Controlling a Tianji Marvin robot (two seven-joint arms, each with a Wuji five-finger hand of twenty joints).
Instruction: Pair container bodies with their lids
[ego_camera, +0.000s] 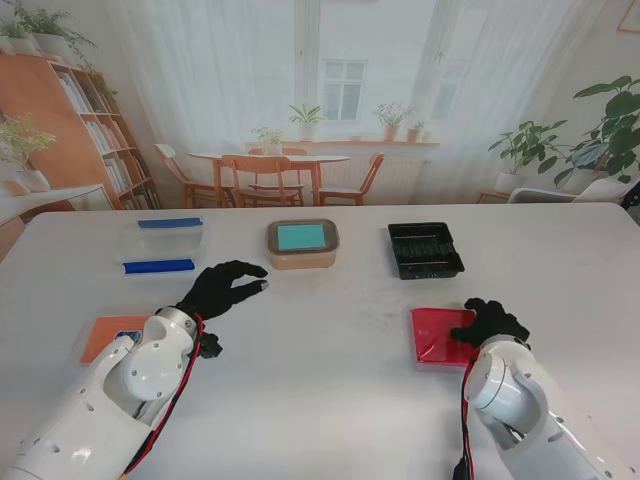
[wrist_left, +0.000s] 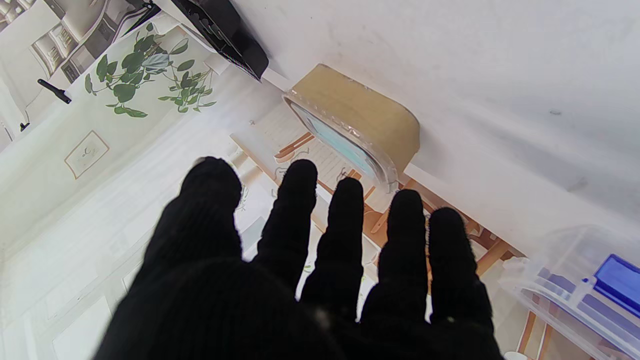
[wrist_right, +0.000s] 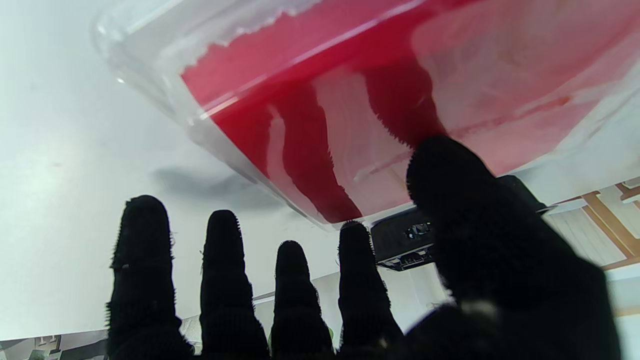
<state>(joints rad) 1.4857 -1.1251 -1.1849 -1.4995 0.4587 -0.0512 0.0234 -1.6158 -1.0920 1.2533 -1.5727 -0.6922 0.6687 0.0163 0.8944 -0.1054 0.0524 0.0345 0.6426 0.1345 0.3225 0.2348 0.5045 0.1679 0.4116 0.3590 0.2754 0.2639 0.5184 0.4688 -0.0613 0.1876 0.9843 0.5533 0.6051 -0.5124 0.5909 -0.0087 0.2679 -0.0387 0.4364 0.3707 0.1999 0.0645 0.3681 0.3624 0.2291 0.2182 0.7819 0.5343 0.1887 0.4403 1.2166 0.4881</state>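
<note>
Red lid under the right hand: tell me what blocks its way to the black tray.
Nothing visible does. The red lid lies at the right hand, nearer to me than the black tray, with only bare table between them. The tan lidded box sits off to the left of that path.

Both white arms reach forward over the desk (ego_camera: 330, 400), the left robot hand (ego_camera: 222, 289) half open with black-gloved fingers spread and empty, the right robot hand (ego_camera: 487, 323) curled, its thumb (wrist_right: 450, 185) pressing down.
</note>
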